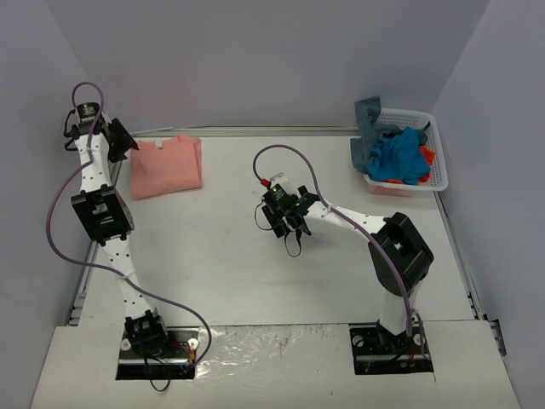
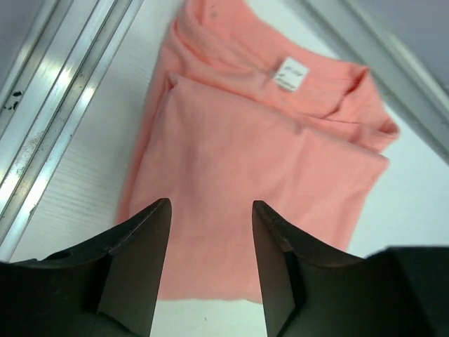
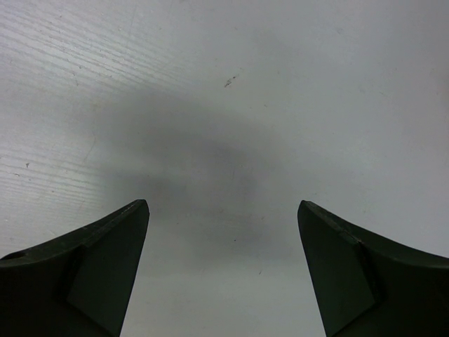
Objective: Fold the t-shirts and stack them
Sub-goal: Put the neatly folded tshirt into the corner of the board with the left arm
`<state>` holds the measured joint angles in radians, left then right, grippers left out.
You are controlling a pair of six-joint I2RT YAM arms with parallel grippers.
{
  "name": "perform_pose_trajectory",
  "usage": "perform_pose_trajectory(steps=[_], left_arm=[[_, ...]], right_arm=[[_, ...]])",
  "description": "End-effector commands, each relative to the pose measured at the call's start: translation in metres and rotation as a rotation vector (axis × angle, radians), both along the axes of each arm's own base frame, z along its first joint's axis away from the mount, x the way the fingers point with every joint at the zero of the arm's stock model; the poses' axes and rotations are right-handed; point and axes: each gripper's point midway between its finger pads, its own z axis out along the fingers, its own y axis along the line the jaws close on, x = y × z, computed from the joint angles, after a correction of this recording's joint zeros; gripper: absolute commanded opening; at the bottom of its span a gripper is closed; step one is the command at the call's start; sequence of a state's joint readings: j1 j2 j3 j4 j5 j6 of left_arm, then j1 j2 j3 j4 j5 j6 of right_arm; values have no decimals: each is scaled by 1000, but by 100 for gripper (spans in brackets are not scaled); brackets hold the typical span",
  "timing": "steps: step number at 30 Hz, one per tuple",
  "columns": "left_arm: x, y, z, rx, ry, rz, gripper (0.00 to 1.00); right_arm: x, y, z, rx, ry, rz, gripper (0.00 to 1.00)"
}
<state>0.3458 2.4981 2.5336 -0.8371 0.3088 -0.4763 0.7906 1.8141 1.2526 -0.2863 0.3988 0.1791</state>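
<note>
The left gripper (image 2: pixel 210 205) hangs with its jaws parted and nothing between them, over one edge of the folded salmon-pink t-shirt (image 2: pixel 259 161), whose white neck label (image 2: pixel 291 74) faces up. From above, that shirt lies at the table's (image 1: pixel 221 273) 10 o'clock corner, with the gripper at its 9 o'clock side. The right gripper (image 3: pixel 223 207) is spread wide over bare tabletop near the middle, holding nothing. At 2 o'clock a white lattice basket (image 1: pixel 440 158) holds a bright blue t-shirt (image 1: pixel 400 158), an orange-red t-shirt (image 1: pixel 427 156) and a slate grey-blue t-shirt (image 1: pixel 368 128) draped over its rim.
</note>
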Motion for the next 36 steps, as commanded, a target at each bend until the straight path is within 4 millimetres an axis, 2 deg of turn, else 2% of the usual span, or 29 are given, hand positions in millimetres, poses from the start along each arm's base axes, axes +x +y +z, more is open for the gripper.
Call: perform_pose_trajectory(steps=[1, 2, 3, 4, 5, 6, 7, 8, 9, 10, 11, 12, 13, 14, 15, 16, 21, 26, 30, 36], left_arm=[[-21, -27, 135, 132, -199, -41, 49], [-25, -33, 139, 143, -199, -49, 49], [-27, -49, 143, 156, -200, -69, 49], [-35, -60, 162, 180, -230, -77, 49], [-40, -71, 146, 185, -184, -87, 49], [-42, -90, 145, 203, -182, -102, 49], [-45, -101, 163, 205, -237, -104, 49], [-47, -113, 159, 173, -243, -106, 47], [-59, -137, 143, 142, -217, -149, 43], [-59, -148, 142, 136, -240, -157, 39], [-70, -163, 112, 145, -174, -168, 35], [-77, -164, 106, 160, -163, -151, 28], [-83, -178, 111, 176, -185, -166, 13], [-90, -180, 103, 199, -163, -156, 8], [-99, -179, 86, 223, -123, -148, 3], [-104, -171, 83, 287, -104, -107, 2], [-118, -153, 54, 369, 32, -58, 2], [-124, -129, 27, 470, 112, 21, 2], [-125, -118, 5, 504, 163, 51, 2], [-127, -111, -28, 422, 217, 60, 2]], right_arm=[[4, 1, 15, 23, -26, -2, 84], [5, 1, 15, 23, -24, -3, 83], [5, 1, 12, 19, -22, -5, 83], [5, 1, 12, 18, -21, -4, 83], [4, 3, 12, 19, -22, -4, 83], [4, 4, 12, 22, -23, -3, 83], [4, 5, 13, 27, -28, -3, 83], [3, 6, 14, 30, -28, -2, 83], [3, 7, 17, 45, -33, -1, 83], [2, 7, 18, 49, -34, 0, 83], [1, 8, 22, 62, -42, -1, 83], [0, 7, 22, 62, -40, 0, 83], [-1, 6, 22, 65, -42, -3, 83], [-2, 5, 24, 68, -46, -3, 83], [-4, 4, 24, 71, -47, -7, 83], [-7, 2, 20, 66, -40, -8, 83], [-15, 4, 22, 75, -49, 5, 83], [-17, 6, 23, 71, -52, 12, 83], [-18, 6, 20, 59, -51, 16, 83], [-19, 7, 14, 45, -41, 18, 83]])
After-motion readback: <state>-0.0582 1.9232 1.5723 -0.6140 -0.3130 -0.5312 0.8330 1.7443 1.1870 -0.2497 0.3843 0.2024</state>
